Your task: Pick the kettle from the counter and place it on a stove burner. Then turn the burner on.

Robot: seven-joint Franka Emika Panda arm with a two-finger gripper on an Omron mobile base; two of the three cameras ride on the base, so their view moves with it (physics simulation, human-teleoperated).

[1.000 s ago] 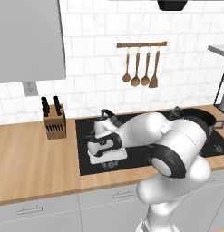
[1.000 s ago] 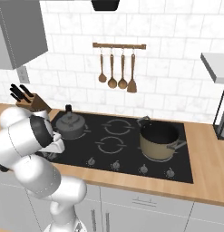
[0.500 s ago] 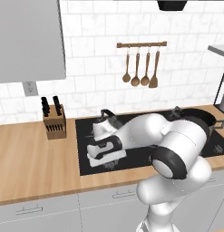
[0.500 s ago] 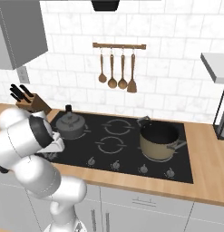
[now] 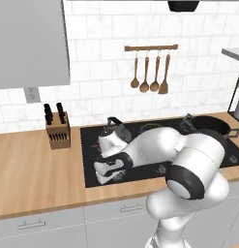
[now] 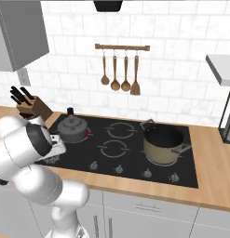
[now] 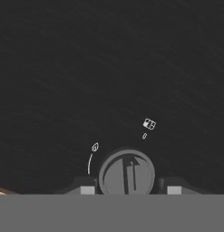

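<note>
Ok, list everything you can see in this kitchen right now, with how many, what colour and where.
kettle: one, dark grey, on the cooktop's back left.
cooktop: one, black glass, set in the counter.
pot: one, brown, on the cooktop's right side.
knobs: several, dark grey, along the cooktop's front edge.
knife block: one, wooden with black handles, on the counter left of the cooktop.
utensils: four, wooden, hanging on a wall rail.
counter: one, light wood.
tool: one, dark fingers either side of the left front knob.
</note>
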